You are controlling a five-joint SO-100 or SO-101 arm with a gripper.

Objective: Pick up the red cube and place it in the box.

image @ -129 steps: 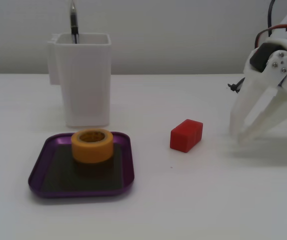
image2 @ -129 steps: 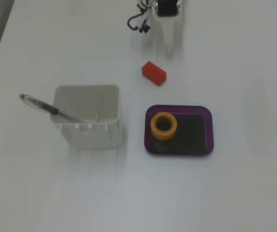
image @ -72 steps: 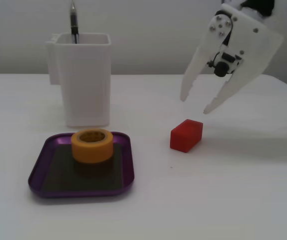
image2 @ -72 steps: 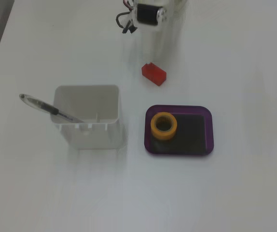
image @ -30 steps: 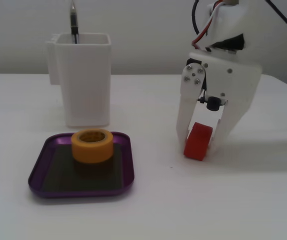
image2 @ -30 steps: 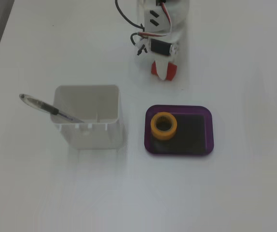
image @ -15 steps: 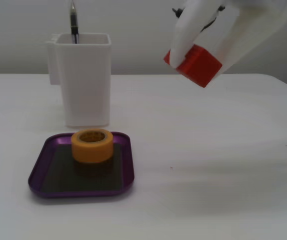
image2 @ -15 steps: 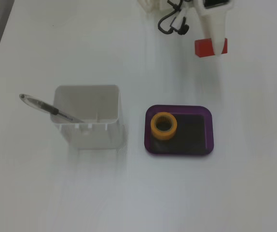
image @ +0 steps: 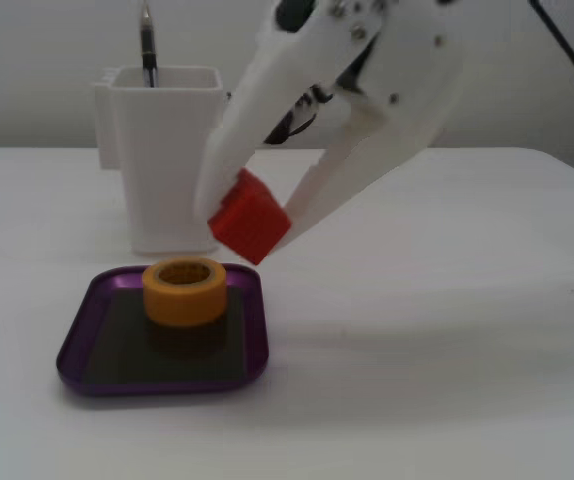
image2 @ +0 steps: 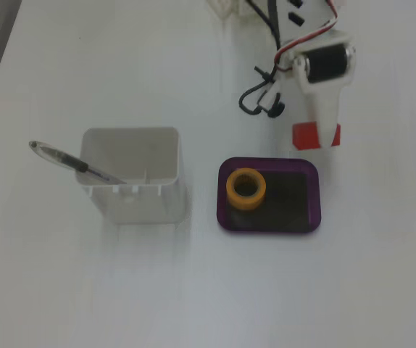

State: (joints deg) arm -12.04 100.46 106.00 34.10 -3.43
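Observation:
My white gripper (image: 249,232) is shut on the red cube (image: 249,218) and holds it in the air, tilted, just above the rim of the purple box (image: 67,350). In a fixed view from above, the cube (image2: 306,135) hangs under the gripper (image2: 315,138) just beyond the box's far rim (image2: 269,162), toward its right half. A yellow tape roll (image: 185,291) stands inside the box at one end; it also shows from above (image2: 246,188).
A tall white pen holder (image: 162,150) with a pen (image: 148,45) stands behind the box, left of it from above (image2: 132,174). The arm's cables (image2: 262,98) and motor (image2: 327,61) lie beyond the box. White table all around.

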